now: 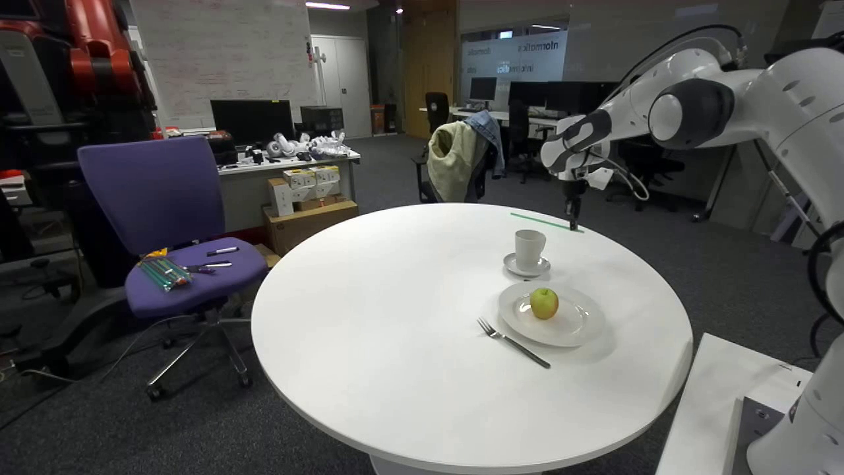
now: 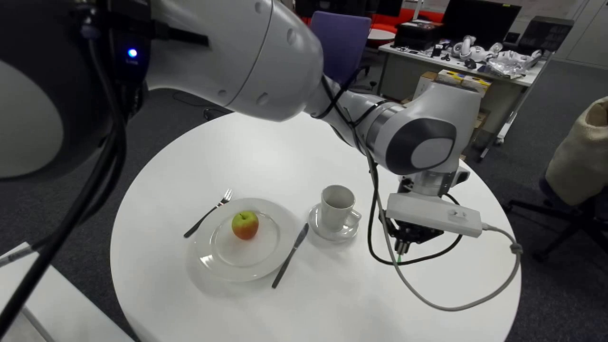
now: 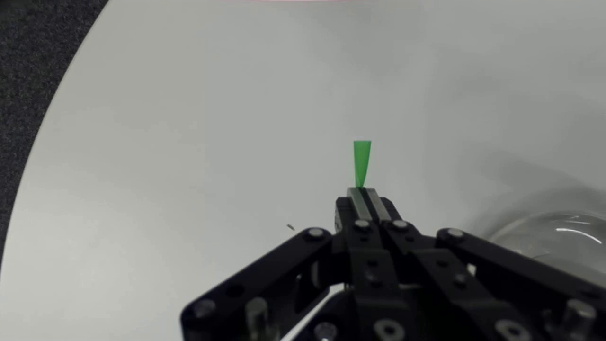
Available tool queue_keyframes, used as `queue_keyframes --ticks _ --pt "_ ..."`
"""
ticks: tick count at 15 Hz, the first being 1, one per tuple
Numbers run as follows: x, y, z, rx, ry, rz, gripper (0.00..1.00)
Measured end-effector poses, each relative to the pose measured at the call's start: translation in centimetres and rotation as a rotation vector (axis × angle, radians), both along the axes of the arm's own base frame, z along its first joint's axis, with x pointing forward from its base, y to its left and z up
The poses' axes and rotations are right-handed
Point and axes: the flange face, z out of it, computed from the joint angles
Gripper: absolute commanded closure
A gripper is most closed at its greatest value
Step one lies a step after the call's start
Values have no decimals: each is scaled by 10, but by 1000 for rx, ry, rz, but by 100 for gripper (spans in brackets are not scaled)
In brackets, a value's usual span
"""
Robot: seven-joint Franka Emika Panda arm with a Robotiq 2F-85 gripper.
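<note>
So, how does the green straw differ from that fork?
The green straw shows just one colour, while the fork is dark at one end and silvery at the other. The gripper pinches the straw near one end, whereas the fork lies loose beside the plate. Both are long and thin.

Bright round table [image 1: 382, 290], dim carpet [image 1: 389, 173] — ceiling strip light [image 1: 328, 6] glowing, soft shadow beside the glinting dinner plate [image 2: 279, 240], gripper [image 3: 363, 190] slightly blurred up close

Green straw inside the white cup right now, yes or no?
No: in an exterior view, the green straw is pinched in the gripper, apart from the white cup.
</note>
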Motion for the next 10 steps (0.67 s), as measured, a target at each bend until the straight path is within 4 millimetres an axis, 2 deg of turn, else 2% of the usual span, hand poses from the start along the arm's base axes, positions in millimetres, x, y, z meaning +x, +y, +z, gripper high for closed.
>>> queue_keyframes --ticks 5,10 --pt "-25 12 11 -7 -12 22 100" --pt "-63 35 31 33 28 57 100"
